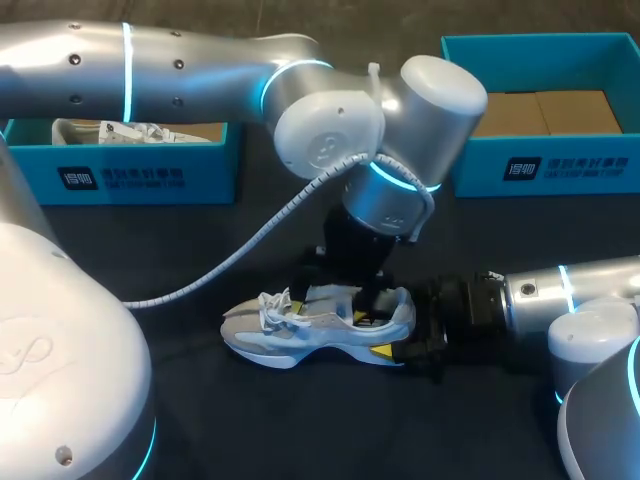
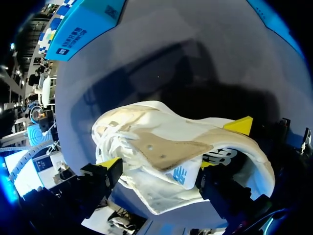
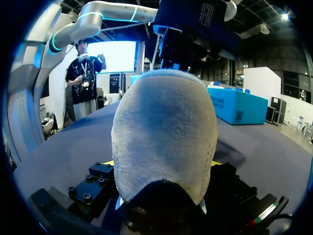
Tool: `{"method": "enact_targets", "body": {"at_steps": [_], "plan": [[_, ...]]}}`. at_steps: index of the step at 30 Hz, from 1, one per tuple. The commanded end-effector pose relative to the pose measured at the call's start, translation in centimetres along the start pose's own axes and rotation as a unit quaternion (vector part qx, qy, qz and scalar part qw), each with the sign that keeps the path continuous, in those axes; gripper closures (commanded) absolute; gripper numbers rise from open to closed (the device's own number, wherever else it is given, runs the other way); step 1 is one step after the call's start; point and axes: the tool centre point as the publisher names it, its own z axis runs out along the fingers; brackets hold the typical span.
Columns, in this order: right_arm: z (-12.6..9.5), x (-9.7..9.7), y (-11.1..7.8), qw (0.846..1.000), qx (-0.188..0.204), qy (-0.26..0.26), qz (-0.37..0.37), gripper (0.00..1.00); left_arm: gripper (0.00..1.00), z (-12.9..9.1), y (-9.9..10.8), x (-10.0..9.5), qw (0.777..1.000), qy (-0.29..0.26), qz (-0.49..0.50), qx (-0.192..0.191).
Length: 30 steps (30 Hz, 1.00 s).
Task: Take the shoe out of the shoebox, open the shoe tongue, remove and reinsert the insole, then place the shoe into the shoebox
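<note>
Between my two blue shoeboxes, on the dark table [image 1: 250, 420], the grey and white shoe [image 1: 300, 328] stands on its sole, out of the box, toe towards my left side. My right claw [image 1: 410, 340] comes in low from the right and is clamped on the heel, one finger on each side. I judge this grip is there to steady the shoe while my other arm works inside it. My left claw [image 1: 365, 298] hangs straight down over the shoe's opening, its fingers spread wide, one at the laces, the other in the opening. I cannot see both pads pressing anything. Under it the dark insole [image 2: 168, 152] lies down inside the shoe, so I take the insole step to be in hand.

By count: two shoeboxes, the left shoebox [image 1: 130, 180] holding one more shoe [image 1: 130, 130], the right shoebox [image 1: 560, 165] showing only brown card; two shoes in all, one insole, two claws.
</note>
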Motion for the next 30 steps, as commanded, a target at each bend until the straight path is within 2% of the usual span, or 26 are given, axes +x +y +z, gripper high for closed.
{"method": "enact_targets", "body": {"at_steps": [1, 3, 12, 18, 28, 30], "plan": [[0.1, 0.0, 0.1, 1.0, 0.003, 0.0, 0.0, 1.0, 0.15, -0.4, 0.2, -1.4, 1.0, 0.01, -0.005, 0.006], [0.1, 0.0, 0.1, 1.0, 0.003, 0.0, 0.0, 1.0, 0.2, -0.5, 0.3, -1.8, 1.0, 0.012, -0.006, 0.008], [0.1, 0.0, 0.1, 1.0, 0.003, 0.0, 0.0, 1.0, 0.29, -1.1, 0.4, -3.3, 0.998, 0.061, -0.012, 0.015], [0.1, 0.0, 0.1, 1.0, 0.003, 0.0, 0.0, 1.0, 0.5, -1.4, 0.2, -4.0, 0.996, 0.081, -0.017, 0.012], [0.1, 0.0, 0.1, 1.0, 0.003, 0.0, 0.0, 1.0, 0.56, -1.5, -0.2, -4.3, 0.991, 0.131, -0.019, 0.011], [0.1, 0.0, 0.1, 1.0, 0.003, 0.0, 0.0, 1.0, 0.6, -1.5, -0.2, -4.2, 0.989, 0.146, -0.019, 0.008]]}}
